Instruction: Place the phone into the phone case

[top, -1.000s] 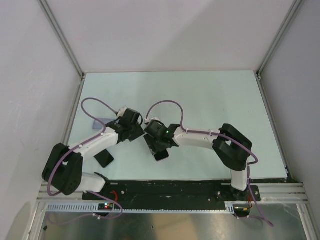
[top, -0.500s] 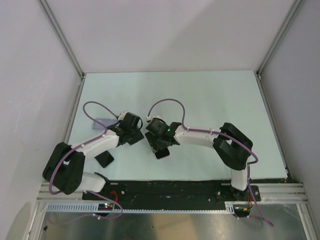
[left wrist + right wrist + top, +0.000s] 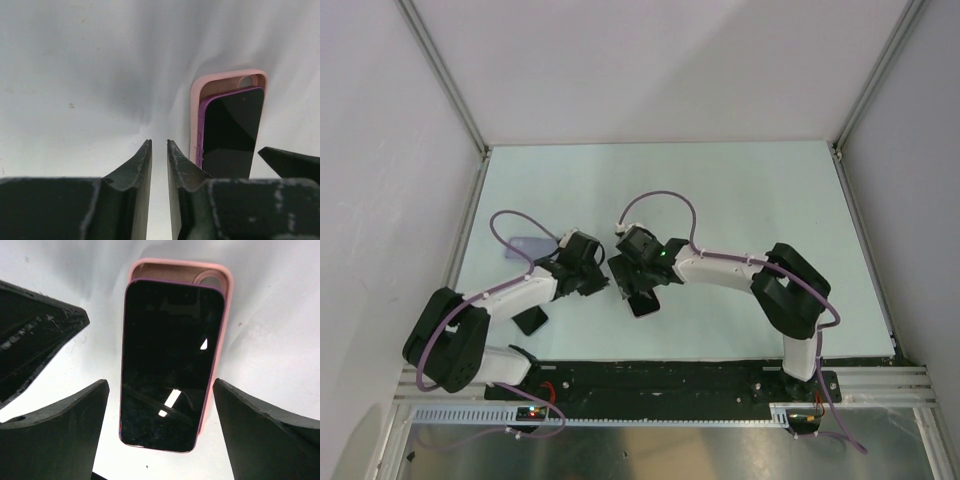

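Phone (image 3: 172, 365): glossy black slab, purple edge, lying in matte pink case (image 3: 222, 280); mostly hidden under the arms from above. Right gripper (image 3: 160, 383) fingers wide apart astride it. Left gripper (image 3: 159, 145) fingers nearly together, empty.

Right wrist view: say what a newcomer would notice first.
The glossy black-screened purple phone fills the centre, lying on the pink rubbery phone case, whose top rim and camera hole stick out beyond it. The right pincer stands open astride the phone; the nearly shut left pincer sits beside the case.
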